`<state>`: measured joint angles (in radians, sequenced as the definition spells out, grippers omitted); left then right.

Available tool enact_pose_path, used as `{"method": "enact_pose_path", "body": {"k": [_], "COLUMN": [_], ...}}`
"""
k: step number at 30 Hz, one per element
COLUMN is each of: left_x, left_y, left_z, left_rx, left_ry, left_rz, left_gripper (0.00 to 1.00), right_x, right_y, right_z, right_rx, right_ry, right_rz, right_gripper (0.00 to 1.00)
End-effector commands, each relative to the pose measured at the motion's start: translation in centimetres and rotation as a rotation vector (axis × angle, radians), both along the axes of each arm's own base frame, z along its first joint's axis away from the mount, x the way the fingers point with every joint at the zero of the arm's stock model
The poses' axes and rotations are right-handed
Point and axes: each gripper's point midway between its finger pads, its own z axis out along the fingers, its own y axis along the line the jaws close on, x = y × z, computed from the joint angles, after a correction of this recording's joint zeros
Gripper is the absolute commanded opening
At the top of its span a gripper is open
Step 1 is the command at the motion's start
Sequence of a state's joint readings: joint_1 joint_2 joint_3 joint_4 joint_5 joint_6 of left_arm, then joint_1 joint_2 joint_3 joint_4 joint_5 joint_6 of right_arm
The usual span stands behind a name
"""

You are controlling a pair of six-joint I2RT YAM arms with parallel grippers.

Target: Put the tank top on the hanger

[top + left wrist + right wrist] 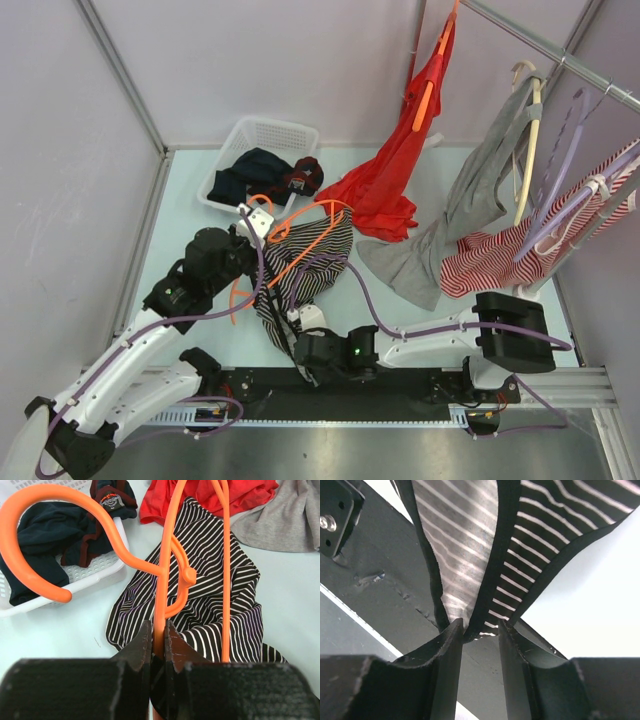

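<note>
The orange hanger [305, 250] lies slanted over the black-and-white striped tank top [320, 265], which is crumpled on the table. My left gripper [268, 232] is shut on the hanger's bar near the hook; the left wrist view shows the fingers pinching the bar [162, 570] above the tank top [210, 555]. My right gripper [298, 325] is at the tank top's near edge, close to the base rail. In the right wrist view its jaws [480, 627] stand apart, with the dark-edged hem of the tank top [540, 535] converging at the fingertips.
A white basket [262, 128] with dark clothes stands at the back left. A red garment on another orange hanger [390, 180], a grey garment [470, 210], a red-and-white striped garment [500, 255] and lilac hangers [570, 150] hang from the rail on the right.
</note>
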<state>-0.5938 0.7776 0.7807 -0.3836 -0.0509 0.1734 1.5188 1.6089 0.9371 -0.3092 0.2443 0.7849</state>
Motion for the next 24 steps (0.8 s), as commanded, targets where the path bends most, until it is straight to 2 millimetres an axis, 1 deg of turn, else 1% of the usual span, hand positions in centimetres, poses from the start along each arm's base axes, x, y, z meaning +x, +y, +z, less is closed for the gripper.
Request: {"method": "enact_pose_path", "body": {"k": [1, 2, 3, 5, 6, 7, 8, 10, 11, 12, 13, 14, 15, 16, 17, 18, 19, 20, 21, 22, 23, 24], "left_x": [0.3, 0.3, 0.3, 0.3, 0.4, 0.3, 0.3, 0.3, 0.3, 0.3, 0.3, 0.2, 0.1, 0.1, -0.2, -0.5, -0.7, -1.0, -1.8, -2.4, -2.9, -3.8], "left_y": [0.0, 0.0, 0.0, 0.1, 0.1, 0.1, 0.2, 0.3, 0.3, 0.4, 0.3, 0.2, 0.2, 0.2, -0.2, -0.3, -0.6, -0.9, -1.7, -2.0, -2.3, -3.1], "left_z": [1.5, 1.6, 1.6, 1.7, 1.7, 1.7, 1.7, 1.8, 1.8, 1.9, 2.0, 2.0, 2.2, 2.2, 2.4, 2.7, 3.0, 3.2, 3.2, 4.0, 4.3, 4.1], "left_rx": [-0.043, -0.046, -0.044, -0.047, -0.045, -0.046, -0.047, -0.049, -0.047, -0.048, -0.052, -0.054, -0.058, -0.061, -0.066, -0.075, -0.088, -0.096, -0.114, -0.139, -0.151, -0.168], "left_ry": [-0.046, -0.05, -0.049, -0.053, -0.054, -0.054, -0.057, -0.059, -0.061, -0.063, -0.067, -0.065, -0.071, -0.075, -0.078, -0.09, -0.102, -0.111, -0.11, -0.139, -0.151, -0.147], "left_rz": [0.023, 0.023, 0.025, 0.026, 0.027, 0.029, 0.032, 0.037, 0.038, 0.038, 0.036, 0.029, 0.024, 0.019, -0.009, -0.025, -0.042, -0.073, -0.134, -0.165, -0.197, -0.264], "left_gripper": [0.0, 0.0, 0.0, 0.0, 0.0, 0.0, 0.0, 0.0, 0.0, 0.0, 0.0, 0.0, 0.0, 0.0, 0.0, 0.0, 0.0, 0.0, 0.0, 0.0, 0.0, 0.0], "right_x": [-0.1, -0.3, -0.4, -0.3, -0.2, -0.1, 0.5, 1.5, 2.4, 3.0, 3.7, 5.1, 5.7, 6.4, 7.6, 8.7, 9.6, 10.5, 11.9, 12.5, 13.1, 13.8], "right_y": [1.3, 1.3, 1.3, 1.0, 0.8, 0.5, 0.1, -1.5, -2.2, -3.7, -4.2, -5.2, -6.8, -7.5, -8.5, -10.1, -10.9, -11.9, -13.2, -14.0, -14.7, -15.4], "right_z": [0.7, 0.7, 0.7, 0.5, 0.4, 0.3, 0.3, 0.2, 0.2, -0.4, 0.6, 1.0, 0.8, 1.9, 2.5, 2.5, 3.6, 3.9, 4.2, 4.7, 5.1, 5.5], "right_rx": [0.02, 0.018, 0.018, 0.01, 0.005, -0.004, -0.013, -0.034, -0.033, -0.056, -0.032, -0.029, -0.067, -0.048, -0.057, -0.092, -0.069, -0.078, -0.085, -0.071, -0.065, -0.069], "right_ry": [0.007, 0.009, 0.013, 0.015, 0.017, 0.017, 0.015, -0.002, -0.003, -0.007, -0.015, -0.04, -0.056, -0.078, -0.12, -0.137, -0.156, -0.181, -0.188, -0.199, -0.215, -0.235], "right_rz": [0.021, 0.028, 0.033, 0.034, 0.032, 0.024, 0.008, -0.034, -0.072, -0.101, -0.128, -0.181, -0.205, -0.235, -0.278, -0.323, -0.357, -0.387, -0.44, -0.463, -0.485, -0.5], "right_gripper": [0.38, 0.37, 0.29, 0.17, 0.02, 0.0, 0.0, 0.0, 0.0, 0.0, 0.0, 0.0, 0.0, 0.0, 0.0, 0.0, 0.0, 0.0, 0.0, 0.0, 0.0, 0.0]}}
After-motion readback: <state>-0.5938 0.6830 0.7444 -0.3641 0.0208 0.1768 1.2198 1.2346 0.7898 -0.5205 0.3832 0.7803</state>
